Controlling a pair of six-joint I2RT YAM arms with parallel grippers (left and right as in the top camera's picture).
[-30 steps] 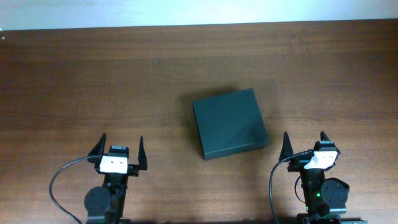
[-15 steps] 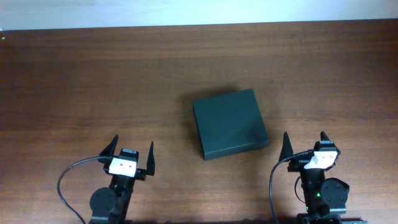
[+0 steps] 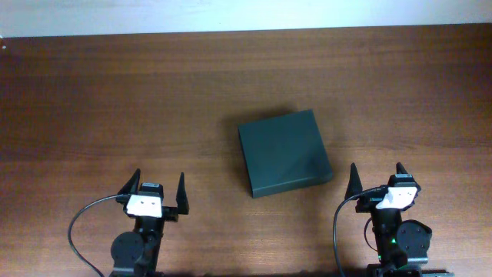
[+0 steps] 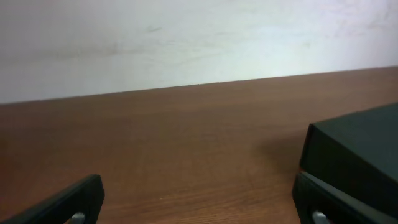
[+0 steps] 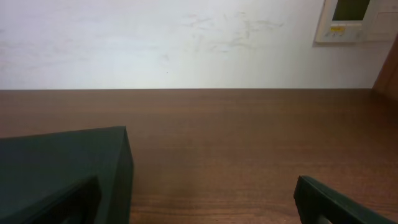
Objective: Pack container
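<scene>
The container (image 3: 284,152), a matte dark green-black box with its flat lid down, lies on the wooden table a little right of centre. It also shows at the right of the left wrist view (image 4: 357,155) and at the lower left of the right wrist view (image 5: 59,168). My left gripper (image 3: 156,187) is open and empty near the front edge, to the container's left. My right gripper (image 3: 377,179) is open and empty near the front edge, just right of the container's near corner. No hand tools show.
A white wall (image 5: 186,43) runs behind the table's far edge, with a small wall panel (image 5: 354,18) at the upper right. Bare brown tabletop (image 3: 115,100) surrounds the container.
My left gripper shifted to the right and nearer the front edge, then back a little to the left. The right gripper and the container have not moved.
</scene>
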